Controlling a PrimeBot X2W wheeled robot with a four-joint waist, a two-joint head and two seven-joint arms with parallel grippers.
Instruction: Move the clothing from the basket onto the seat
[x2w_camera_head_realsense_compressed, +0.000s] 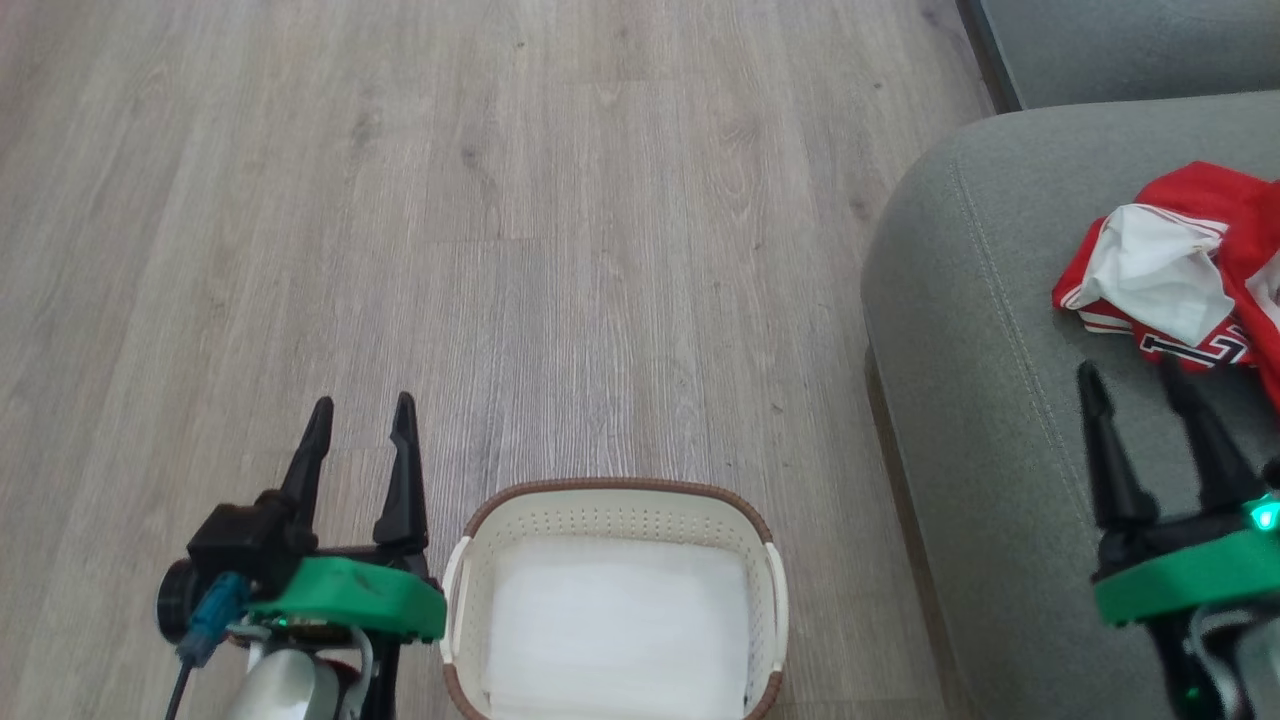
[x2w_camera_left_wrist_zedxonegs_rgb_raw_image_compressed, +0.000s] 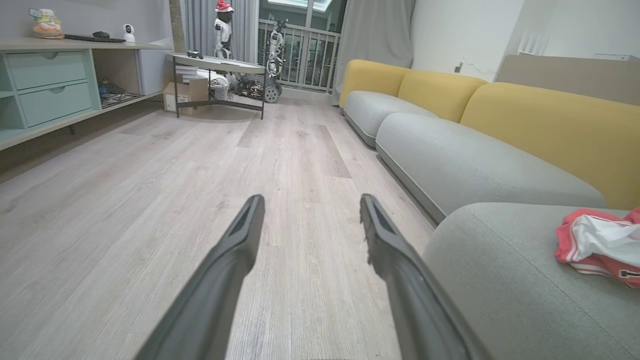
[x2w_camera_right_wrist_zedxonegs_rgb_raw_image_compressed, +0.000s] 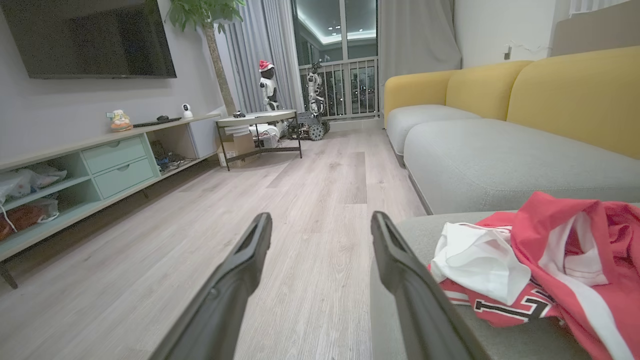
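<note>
Pale wood flooring (x2w_camera_head_realsense_compressed: 500, 200) spreads across a living room. On it stands the basket (x2w_camera_head_realsense_compressed: 620, 488), holding only a flat white sheet (x2w_camera_head_realsense_compressed: 620, 620). The clothing (x2w_camera_head_realsense_compressed: 1190, 270) lies crumpled on the seat (x2w_camera_head_realsense_compressed: 980, 400). The left gripper (x2w_camera_head_realsense_compressed: 363, 402) hovers beside the basket, jaws apart and empty. The right gripper (x2w_camera_head_realsense_compressed: 1130, 370) hovers just short of the clothing, likewise spread and empty. The task looks unfinished, so any grasp should close without snagging the thin fabric.
</note>
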